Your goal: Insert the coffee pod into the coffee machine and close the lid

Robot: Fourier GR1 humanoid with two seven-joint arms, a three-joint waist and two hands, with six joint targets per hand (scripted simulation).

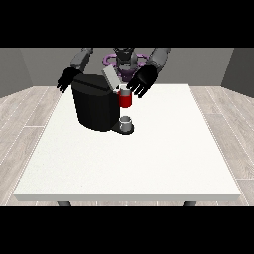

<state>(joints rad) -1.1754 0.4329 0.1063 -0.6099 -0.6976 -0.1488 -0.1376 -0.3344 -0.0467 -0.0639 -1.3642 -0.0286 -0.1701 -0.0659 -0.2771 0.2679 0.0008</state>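
Note:
A black coffee machine (94,104) stands on the white table (134,158), left of centre. Its grey lid (110,77) is raised and tilted. The machine's red front part (125,100) sits under the lid, above a small grey cup (126,121) on the drip base. The hand at the view's right (141,82) hovers just right of the red part, fingers spread and straight, touching or very near its top. The hand at the view's left (67,79) hangs behind the machine's left top corner, fingers relaxed. I cannot make out the coffee pod on its own.
The robot's torso (124,62) is behind the machine at the table's far edge. Wide bare table surface stretches toward the camera and to the right. Grey floor surrounds the table.

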